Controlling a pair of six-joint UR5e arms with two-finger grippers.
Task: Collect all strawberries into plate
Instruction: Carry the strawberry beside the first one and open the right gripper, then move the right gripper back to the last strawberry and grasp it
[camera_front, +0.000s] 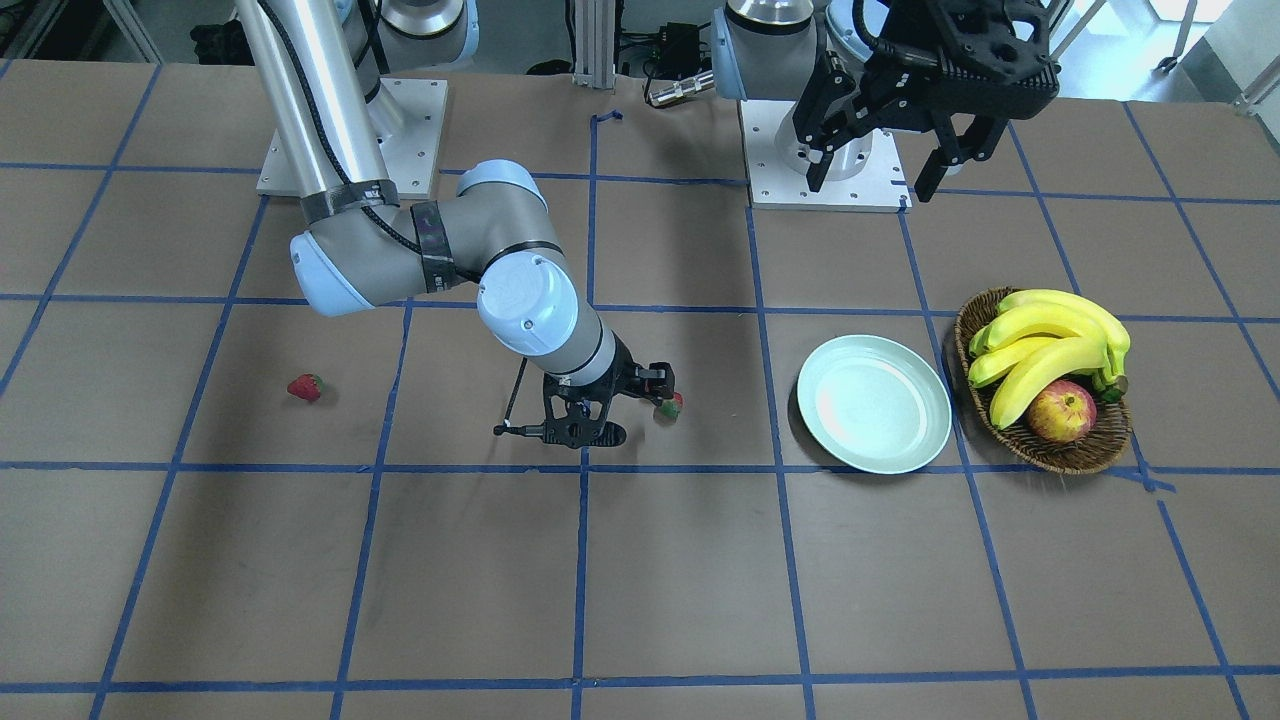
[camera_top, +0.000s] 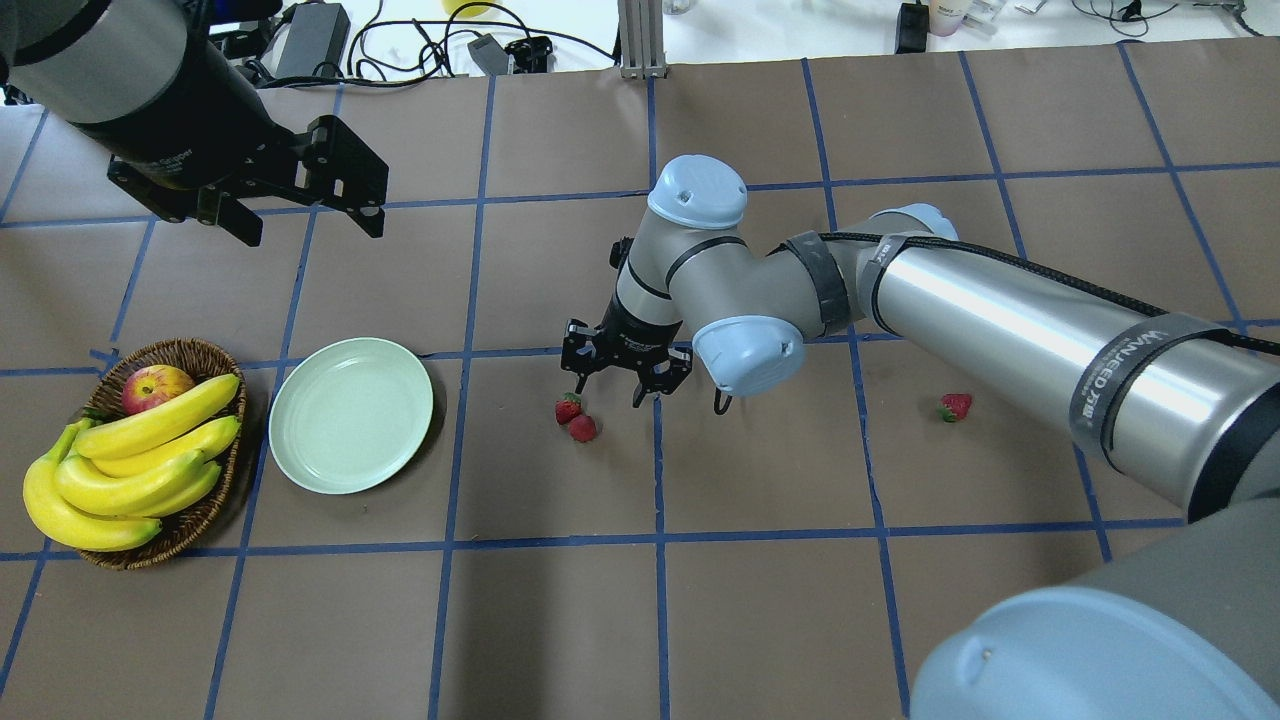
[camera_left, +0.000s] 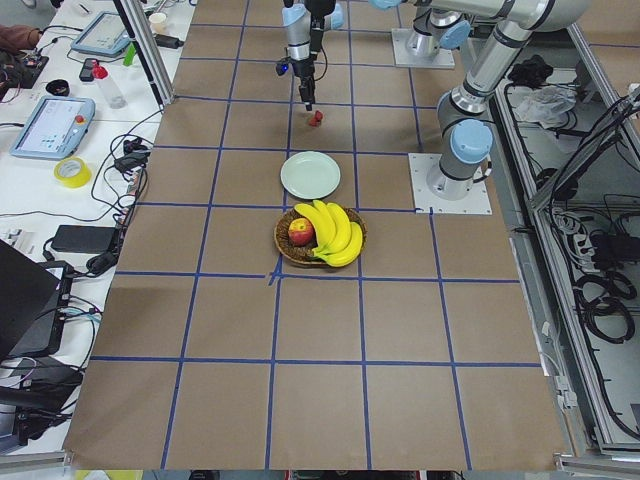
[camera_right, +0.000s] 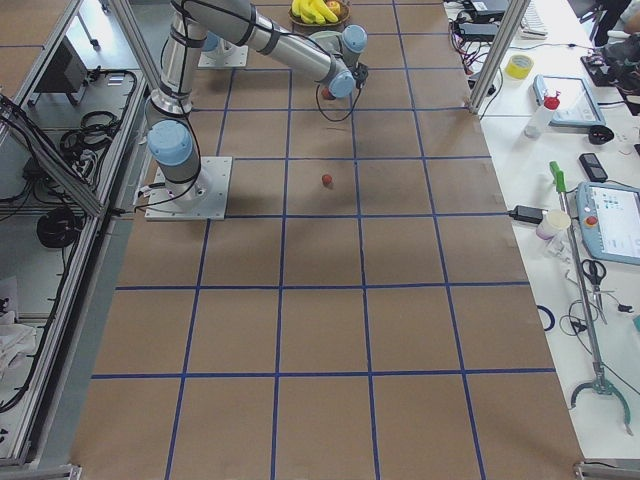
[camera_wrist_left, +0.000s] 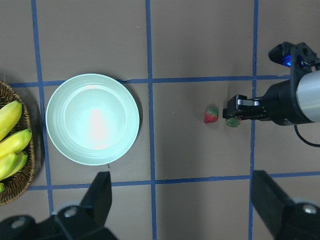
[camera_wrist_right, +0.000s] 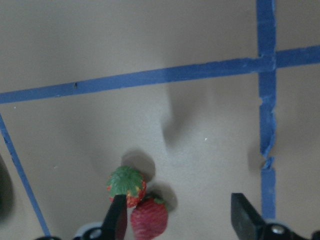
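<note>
Two strawberries (camera_top: 568, 408) (camera_top: 583, 428) lie touching each other on the table near the middle. A third strawberry (camera_top: 955, 406) lies alone further right, and shows in the front view (camera_front: 305, 387). The pale mint plate (camera_top: 350, 415) is empty, left of the pair. My right gripper (camera_top: 625, 385) is open and low over the table. In the right wrist view, one of its fingers (camera_wrist_right: 117, 220) is right at the pair (camera_wrist_right: 149, 217), which lies at the inner side of that finger. My left gripper (camera_top: 300, 215) is open, empty and held high behind the plate.
A brown wicker basket (camera_top: 190, 350) with bananas (camera_top: 140, 465) and a red-yellow apple (camera_top: 155, 385) stands just left of the plate. The right arm's elbow and forearm (camera_top: 1000, 320) stretch over the table's right half, above the lone strawberry.
</note>
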